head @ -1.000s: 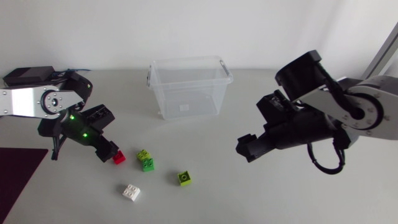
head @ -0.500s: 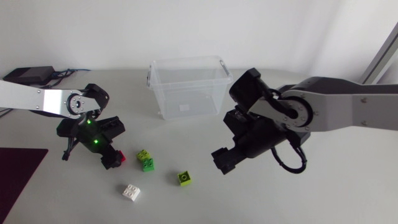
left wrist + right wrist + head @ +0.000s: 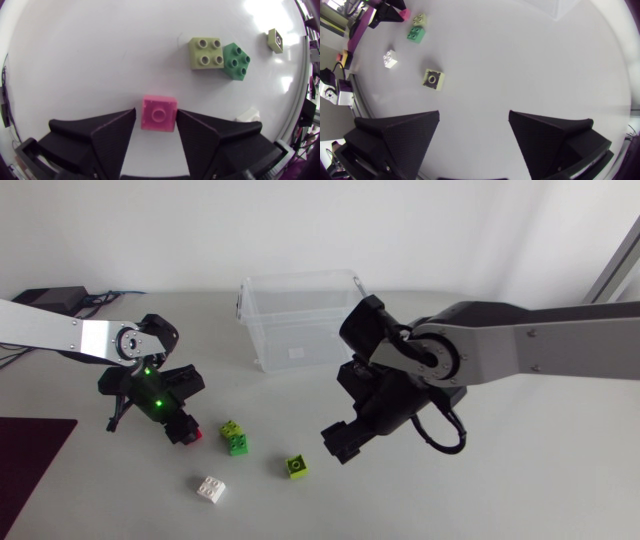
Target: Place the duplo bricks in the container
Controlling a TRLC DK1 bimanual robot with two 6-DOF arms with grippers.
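The pink brick [image 3: 159,113] sits squarely between the left jaws, open close on either side and not yet pinching it, toward the surface's [image 3: 470,490] left edge. The right jaws gape wide, empty.

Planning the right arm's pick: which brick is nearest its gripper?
The lone lime brick, just beside the right gripper; the white brick, red brick and green pair lie farther off.

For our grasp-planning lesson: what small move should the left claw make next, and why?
Probably shut the left claw on the small pink plastic brick: it sits squarely between the open fingers, a slim gap showing at one side, not yet gripped.
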